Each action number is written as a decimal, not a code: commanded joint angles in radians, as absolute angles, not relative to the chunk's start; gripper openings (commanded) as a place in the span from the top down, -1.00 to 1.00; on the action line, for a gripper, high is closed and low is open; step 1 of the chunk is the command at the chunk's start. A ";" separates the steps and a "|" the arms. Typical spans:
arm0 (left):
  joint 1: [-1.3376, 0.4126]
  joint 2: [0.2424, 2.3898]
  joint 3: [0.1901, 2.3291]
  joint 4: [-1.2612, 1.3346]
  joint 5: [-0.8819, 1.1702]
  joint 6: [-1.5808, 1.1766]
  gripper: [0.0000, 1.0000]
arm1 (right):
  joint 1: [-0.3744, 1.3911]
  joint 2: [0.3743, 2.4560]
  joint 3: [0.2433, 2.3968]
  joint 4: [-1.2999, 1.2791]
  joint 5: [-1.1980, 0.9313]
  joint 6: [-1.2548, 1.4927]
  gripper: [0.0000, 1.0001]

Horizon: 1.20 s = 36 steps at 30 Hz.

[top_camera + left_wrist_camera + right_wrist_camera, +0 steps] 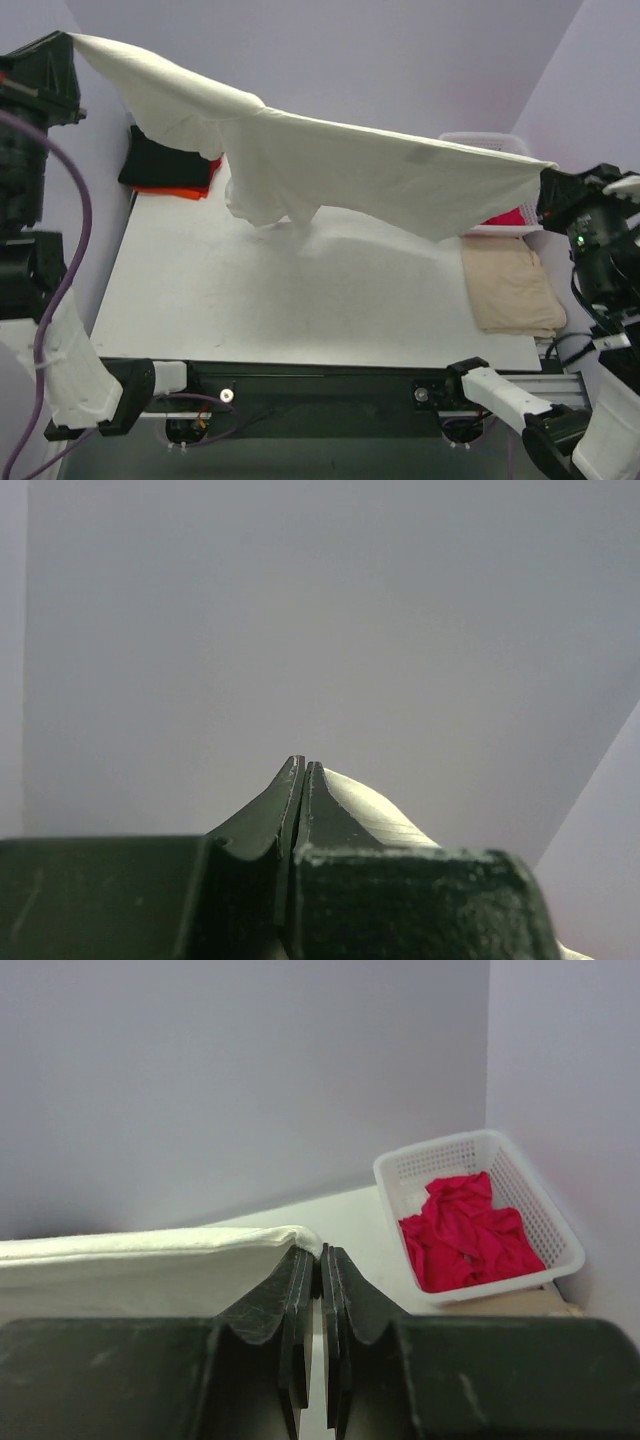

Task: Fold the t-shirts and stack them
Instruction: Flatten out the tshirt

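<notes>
top external shows the cream shirt (350,170) stretched in the air over the far half of the table (300,320), one corner high above the far left corner and the other above the right edge. its middle sags, and a bunch of folds hangs low near the far edge; i cannot tell whether it touches the tabletop.

the left gripper (302,765) has its jaws pressed together with a strip of cream cloth showing beside the tip, so it looks pinched on the shirt. the right gripper (320,1252) shows only a hairline gap, with the shirt's hem caught at the tip and running off to the left.

this cloth looks light, limp and not fragile. it drapes under its own weight and keeps no shape, so it should be held at corners or along a hem, taut between two points. a thin pinch at the very edge could slip if pulled too hard.

a black shirt (160,160) lies folded on an orange shirt (190,190) at the far left corner. a tan folded shirt (510,290) lies by the right edge, toward the near corner. a white basket (545,1215) at the far right corner holds a crumpled crimson shirt (465,1235).
</notes>
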State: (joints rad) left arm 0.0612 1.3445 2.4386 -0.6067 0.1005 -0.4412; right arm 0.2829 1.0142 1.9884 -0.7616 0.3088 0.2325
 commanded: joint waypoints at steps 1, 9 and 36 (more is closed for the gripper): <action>0.078 1.305 2.496 -0.571 0.011 -0.376 1.00 | 0.275 0.982 1.988 -0.712 0.256 0.219 1.00; 0.077 1.358 2.496 -0.499 0.055 -0.428 1.00 | 0.276 1.023 2.045 -0.686 0.229 0.221 1.00; 0.100 1.717 2.611 -0.341 0.236 -0.621 1.00 | 0.275 1.276 2.062 -0.557 0.276 0.209 1.00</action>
State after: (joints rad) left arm 0.0765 1.7992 2.5713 -0.4198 0.2142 -0.5964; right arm 0.2821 1.3460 2.0205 -0.6361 0.2287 0.2302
